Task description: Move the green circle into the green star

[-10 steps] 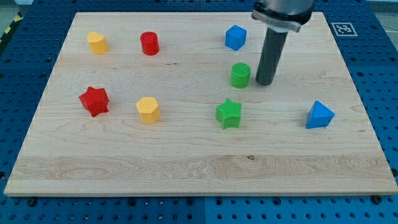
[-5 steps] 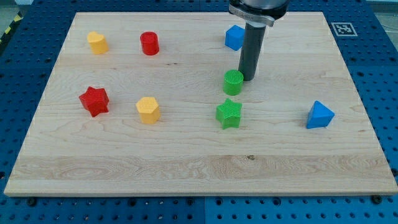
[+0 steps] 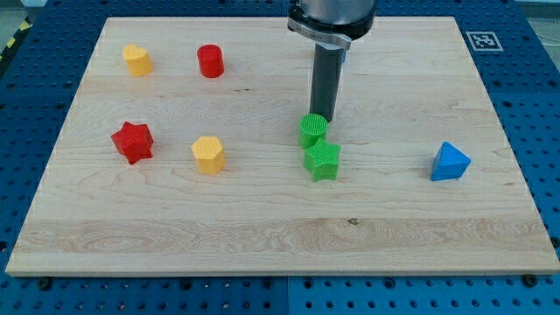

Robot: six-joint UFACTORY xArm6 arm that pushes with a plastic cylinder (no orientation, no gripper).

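Where the small green plastic circle (image 3: 312, 130) stands, near the middle of the light wooden board (image 3: 262, 227), it sits upright on its flat base with its round ribbed top facing up; being round, it shows no long axis that I can make out. It touches the green plastic star (image 3: 322, 160), which lies just below it and slightly toward the view's right, flat on the board with one point toward the view's top.

Nothing stands between the two green pieces. Further off at the view's left lie a yellow block (image 3: 208, 154) of rounded, roughly hexagonal shape and a red star (image 3: 133, 142), well apart from the green pair. Near the view's top left stand another yellow block (image 3: 136, 59) and a red cylinder (image 3: 210, 61). A blue pyramid-like block (image 3: 450, 162) rests at the view's right. A sliver of a blue block (image 3: 346, 56) shows behind my rod at the view's top, too hidden to tell its shape.

I carry no jaws, only a straight dark rod. My tip (image 3: 321, 117) rests on the board at the green circle's upper right edge, touching it or very nearly so, on the side away from the star.
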